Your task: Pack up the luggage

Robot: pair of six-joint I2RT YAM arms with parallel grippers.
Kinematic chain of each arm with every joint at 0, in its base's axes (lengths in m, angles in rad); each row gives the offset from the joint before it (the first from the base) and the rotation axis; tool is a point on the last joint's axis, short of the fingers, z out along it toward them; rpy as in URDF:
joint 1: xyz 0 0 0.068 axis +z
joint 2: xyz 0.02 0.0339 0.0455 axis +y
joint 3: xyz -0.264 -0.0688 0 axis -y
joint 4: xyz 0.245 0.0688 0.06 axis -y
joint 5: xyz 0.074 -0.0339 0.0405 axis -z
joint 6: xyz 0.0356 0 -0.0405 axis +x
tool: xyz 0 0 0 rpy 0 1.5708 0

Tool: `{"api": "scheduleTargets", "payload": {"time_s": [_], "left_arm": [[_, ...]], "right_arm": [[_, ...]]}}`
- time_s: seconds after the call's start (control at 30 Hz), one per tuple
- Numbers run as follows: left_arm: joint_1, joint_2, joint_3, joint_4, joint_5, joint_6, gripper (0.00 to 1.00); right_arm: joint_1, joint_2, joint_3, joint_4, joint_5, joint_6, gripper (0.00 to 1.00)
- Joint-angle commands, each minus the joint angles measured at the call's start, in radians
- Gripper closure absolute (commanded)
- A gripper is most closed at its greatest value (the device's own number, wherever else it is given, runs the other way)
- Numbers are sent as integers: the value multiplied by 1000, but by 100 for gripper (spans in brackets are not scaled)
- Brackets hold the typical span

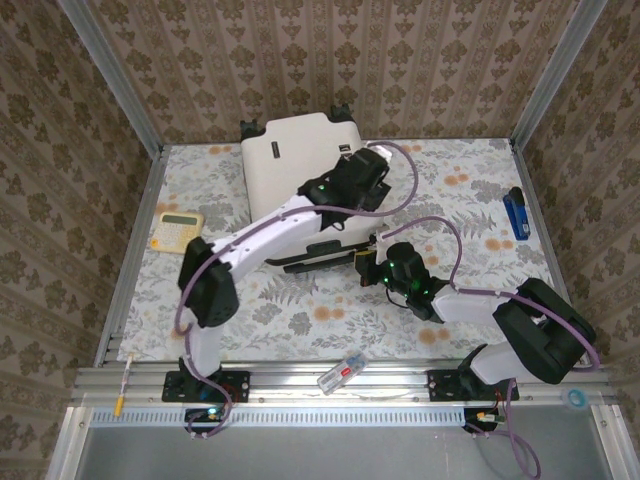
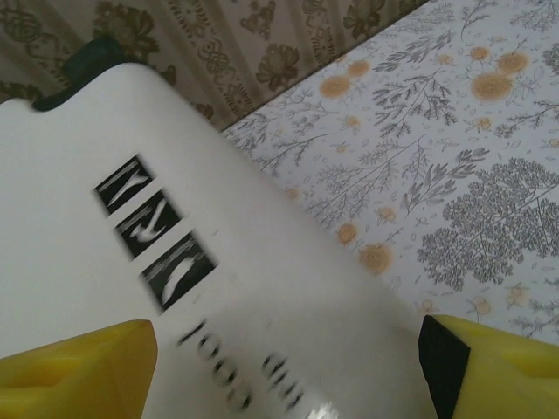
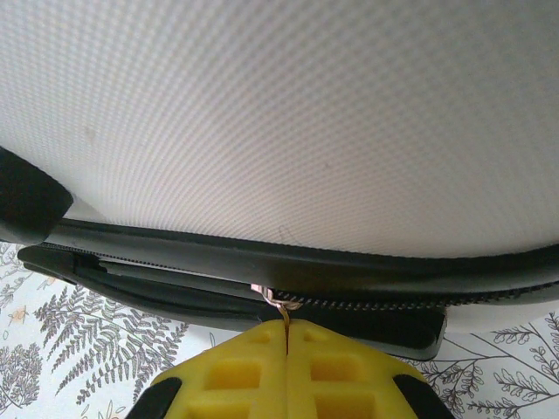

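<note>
The luggage (image 1: 285, 165) lay at the far middle of the table (image 1: 460, 200), its far edge close to the wall (image 1: 300, 60), with bare patterned surface on its right and near sides and a calculator (image 1: 177, 230) well apart on the left. The left gripper (image 2: 288, 384) stood above the white shell with its yellow fingers (image 2: 79, 367) spread wide and nothing between them; both were cut off by the frame, and the printed marks (image 2: 157, 236) were blurred. The right wrist view showed the right gripper (image 3: 286, 349) pressed closed on the small metal zipper pull (image 3: 281, 305) at the near seam, too small to make out from above.
</note>
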Motion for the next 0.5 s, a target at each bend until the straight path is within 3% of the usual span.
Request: {"api": "scheduleTargets", "payload": {"time_s": [0.0, 0.23, 0.47], "left_arm": [[-2, 97, 139, -125, -39, 3, 19], [-34, 282, 364, -313, -195, 20, 21], [-25, 265, 282, -408, -283, -11, 29]], "right_arm": [[10, -7, -16, 36, -4, -6, 100], [10, -42, -22, -2, 57, -1, 100], [-16, -79, -20, -94, 202, 75, 100]]}}
